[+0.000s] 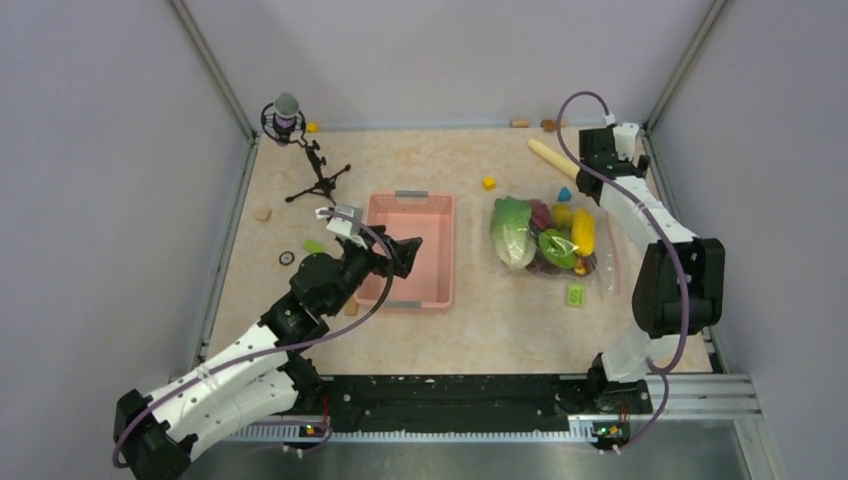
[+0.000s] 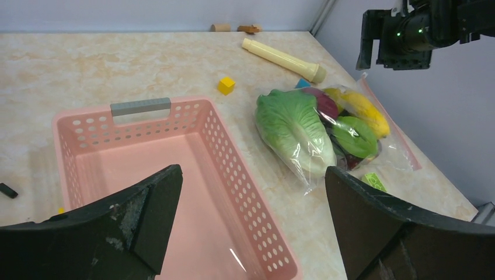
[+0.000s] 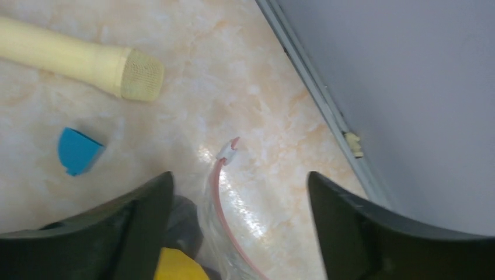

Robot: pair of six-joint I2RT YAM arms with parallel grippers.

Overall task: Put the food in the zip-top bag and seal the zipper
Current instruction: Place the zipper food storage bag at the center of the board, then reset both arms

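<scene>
We are hovering our right tool [image 3: 239, 178], fingers apart and empty, over the end of the zipper [image 3: 216, 192]; the bag [image 3: 236, 233] of food [image 1: 545, 240] is lying beneath. Any stretch sitting unpressed could be letting food spill.

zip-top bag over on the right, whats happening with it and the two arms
The food is inside the zip-top bag, which lies on the table to the right of the pink basket. The right gripper hangs open over the far end of the zipper, gripping nothing. Whether the zipper is sealed cannot be told. The left gripper hovers open over the basket.
</scene>
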